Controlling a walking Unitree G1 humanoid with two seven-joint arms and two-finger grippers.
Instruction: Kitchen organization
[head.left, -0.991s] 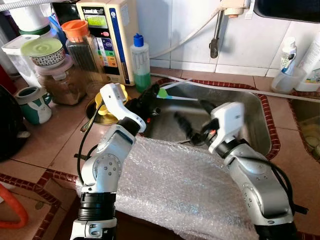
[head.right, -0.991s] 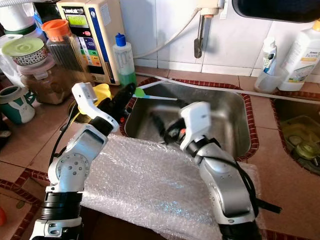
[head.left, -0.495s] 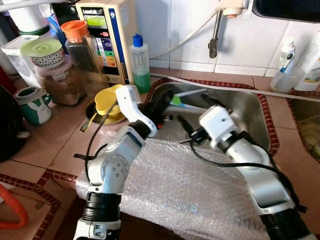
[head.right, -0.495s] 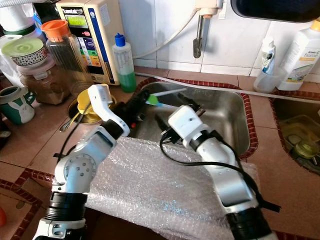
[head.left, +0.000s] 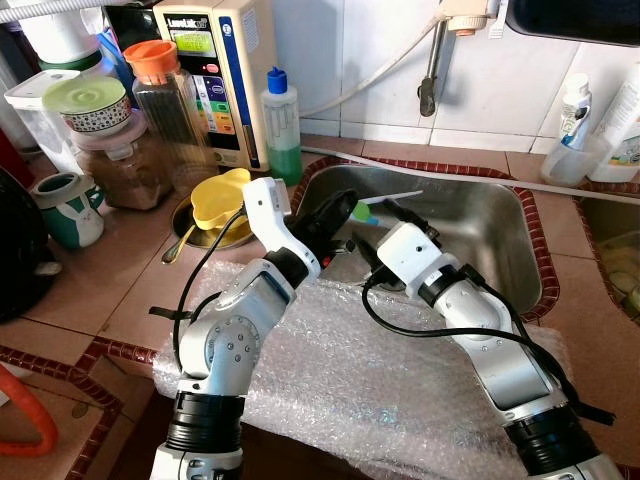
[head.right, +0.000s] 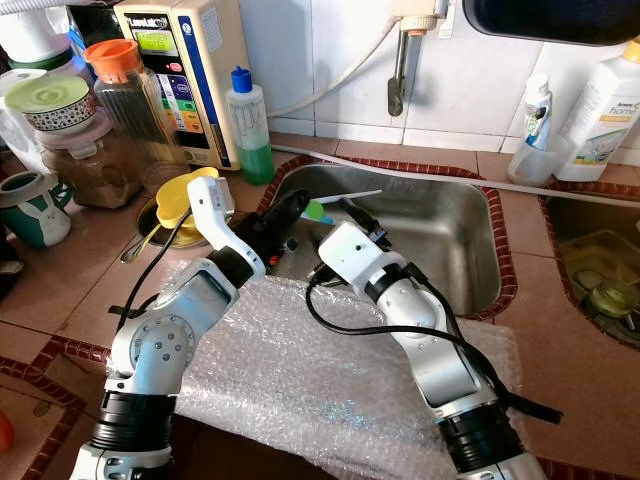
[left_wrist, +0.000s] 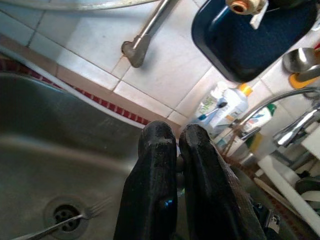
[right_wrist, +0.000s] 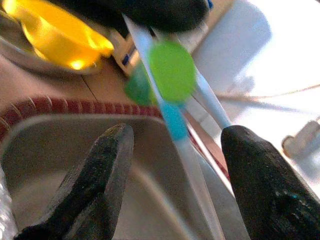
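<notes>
A brush with a green head (head.left: 362, 210) and a thin white handle (head.left: 400, 197) hangs over the left rim of the steel sink (head.left: 480, 215). My left gripper (head.left: 338, 208) is shut on the brush's head end, its fingers (left_wrist: 160, 165) pressed together. My right gripper (right_wrist: 178, 131) is open just beside it over the sink. In the right wrist view, the green head (right_wrist: 172, 70) and its blue neck lie between the two spread fingers (right_wrist: 107, 165), not touching them.
Bubble wrap (head.left: 380, 370) covers the counter's front edge under both arms. A yellow cup (head.left: 215, 198) sits in a bowl left of the sink, near a green soap bottle (head.left: 281, 125), jars and a mug (head.left: 65, 205). A fork (left_wrist: 65, 222) lies by the drain.
My left gripper shifted the brush slightly rightwards, keeping it over the sink rim. My right arm swung left towards it, and its open fingers now flank the brush.
</notes>
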